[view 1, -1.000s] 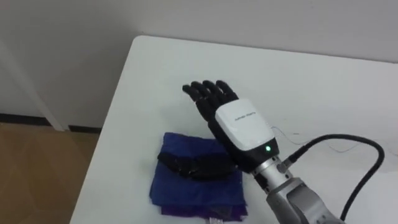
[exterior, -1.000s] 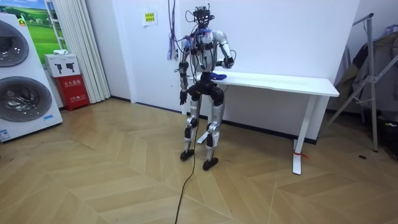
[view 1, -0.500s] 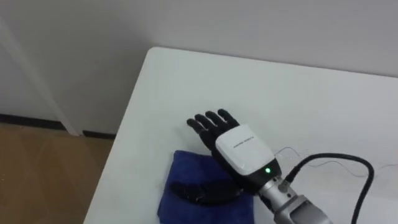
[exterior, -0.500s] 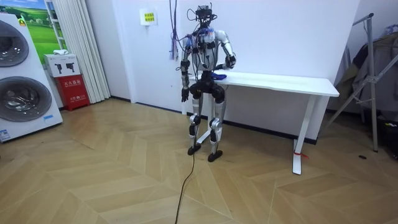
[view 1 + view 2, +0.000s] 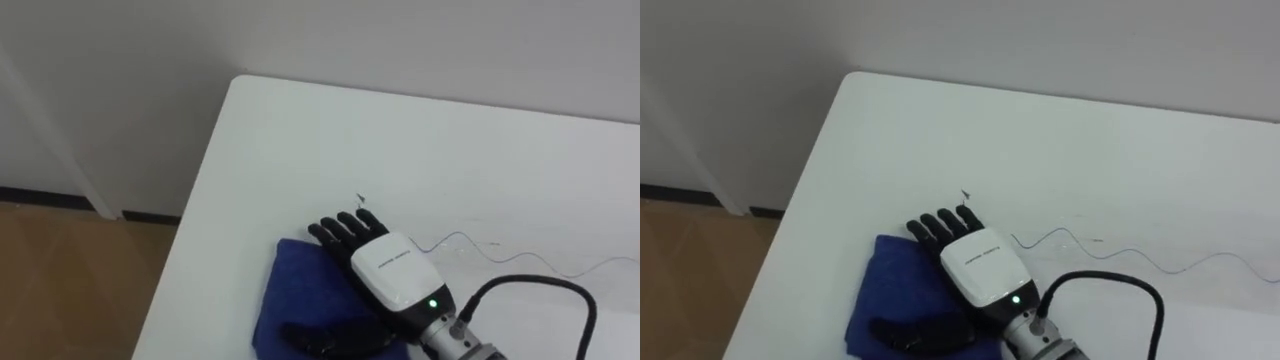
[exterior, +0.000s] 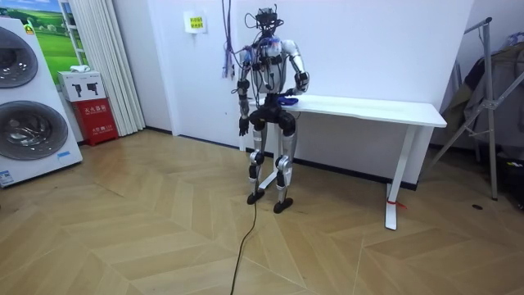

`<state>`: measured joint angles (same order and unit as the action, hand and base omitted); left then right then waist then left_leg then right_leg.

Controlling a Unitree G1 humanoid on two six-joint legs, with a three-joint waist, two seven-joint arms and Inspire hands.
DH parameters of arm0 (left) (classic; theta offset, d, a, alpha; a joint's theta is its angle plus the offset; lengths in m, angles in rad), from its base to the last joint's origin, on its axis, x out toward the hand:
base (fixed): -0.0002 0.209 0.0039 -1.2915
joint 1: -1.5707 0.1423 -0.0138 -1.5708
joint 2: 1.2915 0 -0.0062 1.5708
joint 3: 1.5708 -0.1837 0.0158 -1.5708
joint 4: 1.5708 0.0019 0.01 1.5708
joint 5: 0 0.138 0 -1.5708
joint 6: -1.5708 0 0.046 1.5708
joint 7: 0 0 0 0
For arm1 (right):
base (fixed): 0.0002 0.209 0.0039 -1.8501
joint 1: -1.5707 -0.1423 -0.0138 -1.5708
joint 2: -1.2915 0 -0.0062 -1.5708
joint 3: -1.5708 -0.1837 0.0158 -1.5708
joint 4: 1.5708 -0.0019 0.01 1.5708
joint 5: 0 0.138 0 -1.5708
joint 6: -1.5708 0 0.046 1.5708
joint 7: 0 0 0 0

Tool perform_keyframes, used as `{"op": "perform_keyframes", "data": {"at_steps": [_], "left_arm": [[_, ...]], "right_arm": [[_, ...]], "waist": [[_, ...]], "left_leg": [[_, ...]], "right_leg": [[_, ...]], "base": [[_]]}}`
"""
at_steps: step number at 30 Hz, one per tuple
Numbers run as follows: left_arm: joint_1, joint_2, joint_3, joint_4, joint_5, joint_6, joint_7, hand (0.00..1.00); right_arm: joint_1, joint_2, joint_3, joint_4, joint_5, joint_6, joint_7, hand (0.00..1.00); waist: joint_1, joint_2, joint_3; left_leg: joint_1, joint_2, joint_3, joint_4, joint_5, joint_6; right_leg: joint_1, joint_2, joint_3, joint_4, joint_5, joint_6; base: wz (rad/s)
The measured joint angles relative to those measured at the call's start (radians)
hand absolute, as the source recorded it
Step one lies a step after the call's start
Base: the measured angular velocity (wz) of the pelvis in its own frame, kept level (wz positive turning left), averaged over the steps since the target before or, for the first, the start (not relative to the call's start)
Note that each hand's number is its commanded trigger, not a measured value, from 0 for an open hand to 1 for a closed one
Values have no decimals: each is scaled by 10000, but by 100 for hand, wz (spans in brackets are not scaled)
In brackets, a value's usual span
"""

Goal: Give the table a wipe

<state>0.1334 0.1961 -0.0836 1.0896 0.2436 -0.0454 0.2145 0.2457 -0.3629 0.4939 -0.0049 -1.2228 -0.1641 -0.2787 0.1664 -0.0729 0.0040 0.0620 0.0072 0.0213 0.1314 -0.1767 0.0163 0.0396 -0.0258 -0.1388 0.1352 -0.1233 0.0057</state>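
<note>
In the left eye view we see the right hand [image 5: 392, 278] lying palm down on a blue cloth [image 5: 290, 300]. Its dark fingers are stretched straight and close together, and the thumb is splayed to the left across the fabric. It grips nothing and only presses flat. The cloth is soft and folded into a rough rectangle, near the front left corner of the smooth white table [image 5: 400, 140]. A thin blue pen line curls over the tabletop to the hand's right.

The right eye view shows us a glossy white shell on the hand's back, with the fingertips reaching past the cloth's far edge.

In the room view the robot stands at the table's end on the room view's left, its left hand [image 6: 243, 127] hanging by its hip.
</note>
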Motion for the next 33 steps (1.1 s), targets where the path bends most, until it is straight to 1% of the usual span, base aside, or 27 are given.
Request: {"op": "perform_keyframes", "data": {"at_steps": [3, 6, 8, 16, 20, 22, 27, 29, 31, 33], "left_arm": [[-205, 1, -15, 11, -128, -67, 12, 0], [-341, 9, -100, 15, -189, -120, 18, 0], [-339, 9, -105, 39, -179, -210, 70, 0], [-314, 9, -84, 53, -178, -286, 180, 0], [-315, 11, -90, 52, -192, -285, 258, 0], [-312, 18, -89, 56, -192, -285, 391, 0], [-262, 25, -93, 151, -157, -285, 491, 0], [-251, 36, -103, 365, -158, -299, 592, 0], [-95, 126, -185, 425, -153, -285, 662, 0], [-32, 144, -188, 437, -156, -274, 700, 0]], "right_arm": [[-3, -1, -7, 6, 0, -12, -334, 0], [1, -4, -19, 19, 1, -121, -569, 0], [1, -2, -30, 20, -16, -176, -654, 0], [18, 13, -53, 159, -49, -553, -846, 0], [83, 20, -40, 585, -22, -542, -906, 0], [89, 36, -35, 729, -21, -544, -903, 0], [126, 37, -21, 1065, -22, -552, -901, 0], [175, 38, -21, 1277, -12, -547, -901, 0], [202, 50, 64, 1398, 101, -550, -983, 0], [198, 89, 68, 1433, 109, -548, -1030, 0]], "waist": [[-8, 11, 7], [-15, 29, 20], [-16, 27, 20], [-41, 9, 21], [24, -34, 51], [34, -106, 68], [65, -190, 21], [81, -189, 20], [66, -189, 20], [74, -190, 19]], "left_leg": [[14, 3, 2, -24, -8, 11], [39, 5, 5, -31, -50, 46], [53, 3, 6, -45, -74, 58], [59, 6, 9, -34, -89, 68], [132, 10, 15, -48, -91, 69], [130, 12, 18, -50, -93, 67], [149, 13, 24, -49, -95, 65], [164, 12, 34, -51, -95, 65], [160, 16, 55, -63, -97, 65], [158, 18, 53, -63, -97, 65]], "right_leg": [[15, -2, -16, 0, 0, 0], [50, -3, -23, -1, 0, 1], [52, -2, -13, -1, 0, 1], [53, 2, -14, -4, -9, 15], [105, 7, -1, -2, -9, 15], [104, 12, -3, -3, -9, 15], [117, 21, -4, -2, -9, 15], [128, 18, -7, 2, -9, 15], [114, 18, -9, 0, -9, 15], [114, 19, -9, 0, -9, 15]], "base": [[0], [0], [0], [0], [0], [0], [0], [-2], [-2], [0]]}}
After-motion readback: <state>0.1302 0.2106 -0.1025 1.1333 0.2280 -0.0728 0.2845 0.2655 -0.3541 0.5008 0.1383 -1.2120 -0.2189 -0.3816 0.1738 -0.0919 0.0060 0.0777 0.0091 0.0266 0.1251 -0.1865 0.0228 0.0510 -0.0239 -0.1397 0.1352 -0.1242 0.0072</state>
